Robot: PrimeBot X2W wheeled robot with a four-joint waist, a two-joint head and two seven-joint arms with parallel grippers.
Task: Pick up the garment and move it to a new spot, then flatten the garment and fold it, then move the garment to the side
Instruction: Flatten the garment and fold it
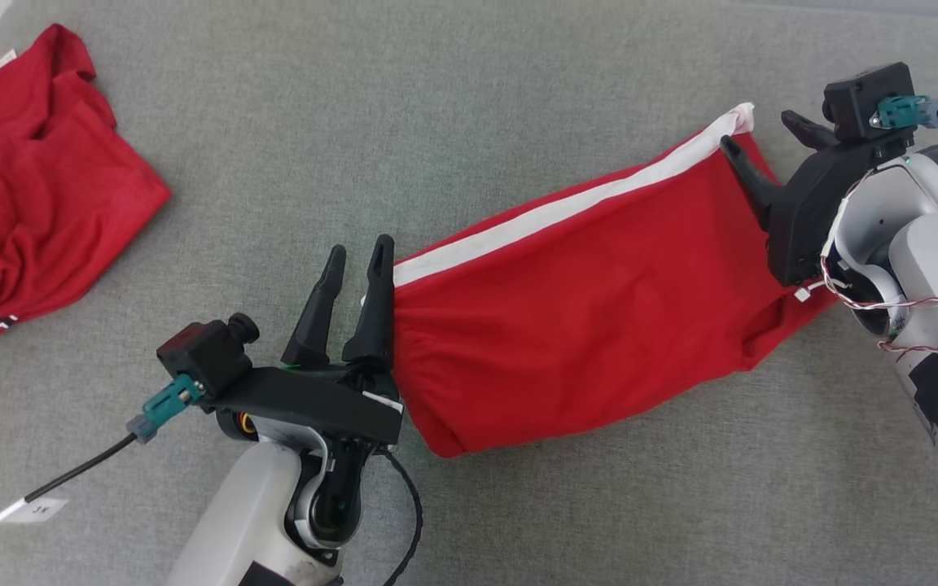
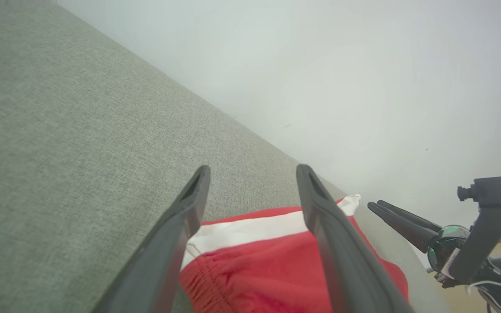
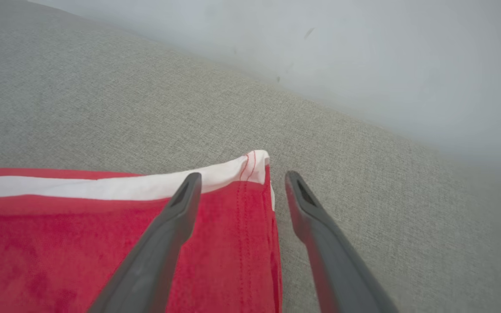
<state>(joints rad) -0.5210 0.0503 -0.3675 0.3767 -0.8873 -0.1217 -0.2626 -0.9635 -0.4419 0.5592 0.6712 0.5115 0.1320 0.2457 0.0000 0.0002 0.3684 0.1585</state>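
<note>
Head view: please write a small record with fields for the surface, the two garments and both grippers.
surface: grey fabric
shorts: red, lying folded in half, from the centre to the right
stripe: white, along the far edge of the shorts
other garment: red, crumpled, far left
left gripper: open, at the gathered waistband end, holding nothing
right gripper: open, at the hem corner by the stripe, holding nothing

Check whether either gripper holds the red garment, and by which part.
Nothing is held. The left gripper stands open at the gathered end of the red garment; the right gripper stands open astride its white-striped corner.
</note>
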